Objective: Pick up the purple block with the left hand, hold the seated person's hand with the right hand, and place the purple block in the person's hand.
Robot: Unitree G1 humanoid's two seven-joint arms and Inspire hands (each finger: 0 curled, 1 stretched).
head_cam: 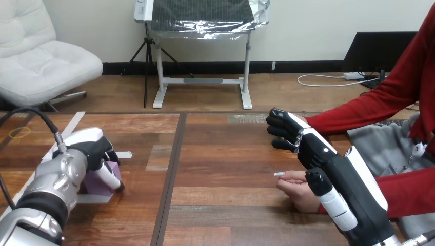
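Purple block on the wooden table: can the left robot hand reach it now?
Likely yes: the left robot hand rests on the purple block, fingers curled over it, nothing between them.

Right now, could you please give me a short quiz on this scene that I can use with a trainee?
1. True or false: the purple block lies in the person's hand.
2. Which robot hand is closed on the purple block? A) left hand B) right hand C) neither
3. Fill in: the person's hand rests on the ____, close by the right hand.

Key: 1 false, the block sits at the far left, apart from the person's hand. 2 C. 3 table.
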